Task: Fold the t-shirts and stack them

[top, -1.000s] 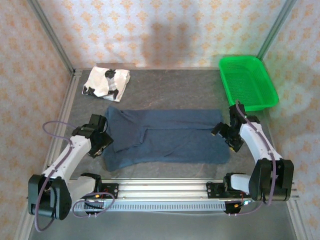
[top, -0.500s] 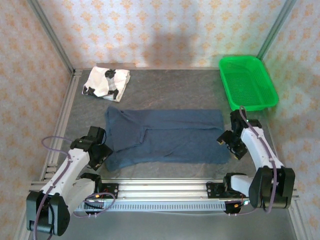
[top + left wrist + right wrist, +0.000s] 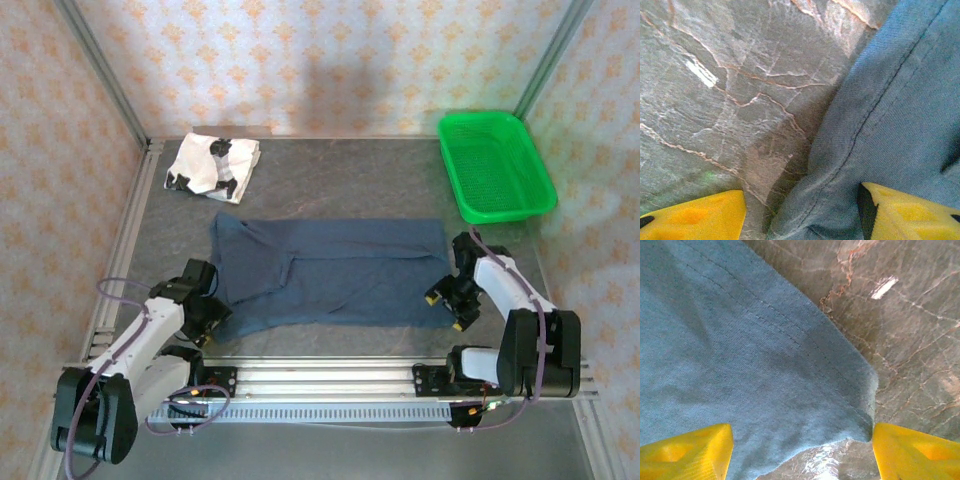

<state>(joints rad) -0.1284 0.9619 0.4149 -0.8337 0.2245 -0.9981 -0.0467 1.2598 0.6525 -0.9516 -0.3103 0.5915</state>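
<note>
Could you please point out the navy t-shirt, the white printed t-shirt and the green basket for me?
navy t-shirt (image 3: 340, 270), top external view, middle of the spread cloth.
white printed t-shirt (image 3: 213, 165), top external view, centre of the bundle.
green basket (image 3: 495, 165), top external view, bare mesh floor.

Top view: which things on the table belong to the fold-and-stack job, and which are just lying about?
For the job: navy t-shirt, spread flat; white printed t-shirt, folded, far left; left gripper and right gripper, open over the navy t-shirt's near corners.

Lying about: green mesh basket, far right.
</note>
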